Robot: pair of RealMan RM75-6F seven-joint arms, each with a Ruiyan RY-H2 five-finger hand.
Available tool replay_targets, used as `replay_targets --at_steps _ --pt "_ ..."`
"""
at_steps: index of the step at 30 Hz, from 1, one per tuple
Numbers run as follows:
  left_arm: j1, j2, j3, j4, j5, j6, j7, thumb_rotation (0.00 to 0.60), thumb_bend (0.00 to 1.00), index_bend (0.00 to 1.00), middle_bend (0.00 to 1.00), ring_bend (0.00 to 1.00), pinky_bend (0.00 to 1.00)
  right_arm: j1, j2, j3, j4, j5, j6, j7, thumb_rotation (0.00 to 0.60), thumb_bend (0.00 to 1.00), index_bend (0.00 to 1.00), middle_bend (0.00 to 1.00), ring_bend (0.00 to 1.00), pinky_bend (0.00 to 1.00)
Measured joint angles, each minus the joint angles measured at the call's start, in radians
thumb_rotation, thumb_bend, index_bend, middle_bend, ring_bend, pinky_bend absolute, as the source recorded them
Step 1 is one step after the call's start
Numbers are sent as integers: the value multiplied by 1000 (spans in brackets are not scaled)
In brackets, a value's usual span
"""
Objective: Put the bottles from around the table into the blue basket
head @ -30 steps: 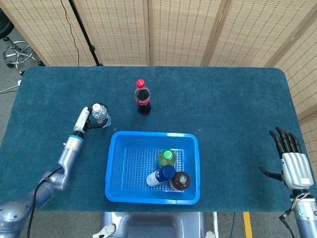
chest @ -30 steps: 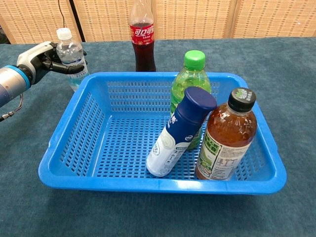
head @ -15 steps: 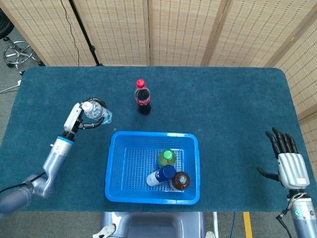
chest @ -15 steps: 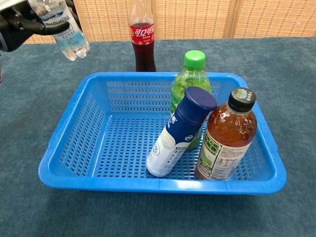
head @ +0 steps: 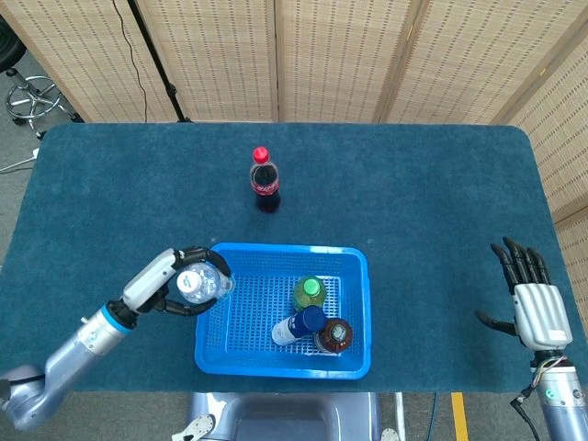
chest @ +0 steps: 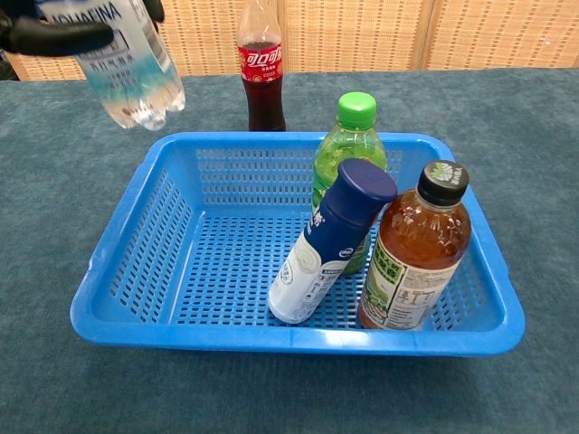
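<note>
Bottles crowd the blue basket (head: 350,260) on the desk (head: 432,202): a green-capped bottle (chest: 346,149), a leaning blue-capped bottle (chest: 333,240) and a brown tea bottle (chest: 412,258); the cola bottle (head: 264,180) stands behind it; the left robot hand (head: 170,278) grips a clear water bottle (chest: 128,65), carried since a second ago from the desk to the basket's left rim; the right robot hand (head: 535,303) rests splayed, holding nothing.
</note>
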Motion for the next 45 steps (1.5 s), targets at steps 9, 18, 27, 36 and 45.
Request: replay_targets --at_steps 9,18,27,36,45 --pt "-30 -117 67 -9 15 -110 96 600 503 553 484 372 388 -12 17 0 -10 -12 24 30 600 0 0 0 0 0" --pt "-35 -241 121 81 -21 -180 199 600 443 412 354 268 344 -12 21 1 -14 -18 27 37 600 0 0 0 0 0" --pt "-77 -208 189 113 18 -250 188 600 43 0 0 0 0 -12 20 1 -20 -19 27 29 600 0 0 0 0 0" --pt "-51 -140 132 93 -44 -106 169 600 25 0 0 0 0 -9 16 2 -21 -14 18 24 600 0 0 0 0 0" --pt "-47 -131 -91 159 -309 -63 128 600 24 0 0 0 0 -2 22 20 -2 31 -6 56 600 0 0 0 0 0"
